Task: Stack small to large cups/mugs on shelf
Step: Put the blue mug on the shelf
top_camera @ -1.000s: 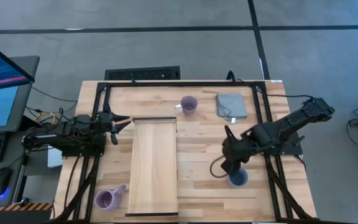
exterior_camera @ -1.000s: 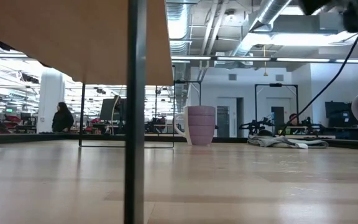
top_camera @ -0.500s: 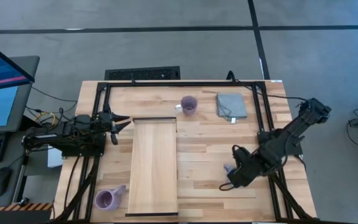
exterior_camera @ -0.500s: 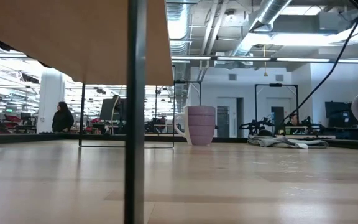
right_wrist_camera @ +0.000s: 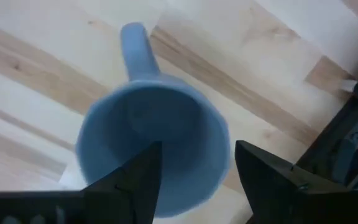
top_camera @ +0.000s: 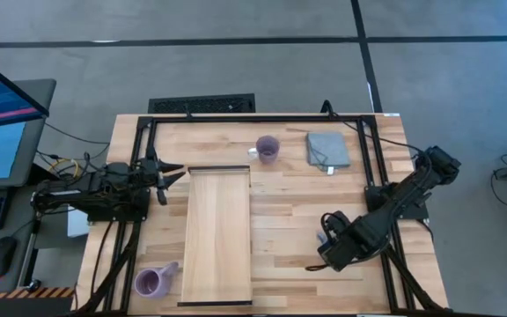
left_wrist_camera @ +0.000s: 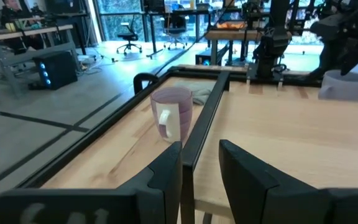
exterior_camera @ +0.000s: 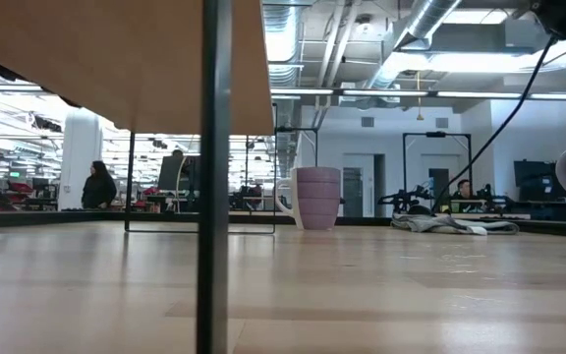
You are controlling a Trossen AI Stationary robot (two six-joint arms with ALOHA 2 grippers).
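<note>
Blue-grey mug (right_wrist_camera: 151, 140) under right gripper (top_camera: 335, 249), near table's front right.
Seen from right wrist: mug upright on the butcher-block tabletop (top_camera: 280, 198), mouth up, handle pointing away from the fingers (right_wrist_camera: 132, 177); fingers spread wide, straddling the rim, one inside the mouth and one outside; not closed on it, mug resting on the wood. From above, mug hidden beneath the right arm. Pale wooden shelf (top_camera: 218, 233) lying lengthwise left of centre, nothing on it. One purple mug (top_camera: 267, 148) at the far edge, just left of the grey folded cloth (top_camera: 326, 150); second purple mug (top_camera: 151, 282) at front left corner, beside shelf's near end. Left gripper (top_camera: 167, 174) parked at table's left edge, near shelf's far corner, fingers partly apart, holding nothing.
</note>
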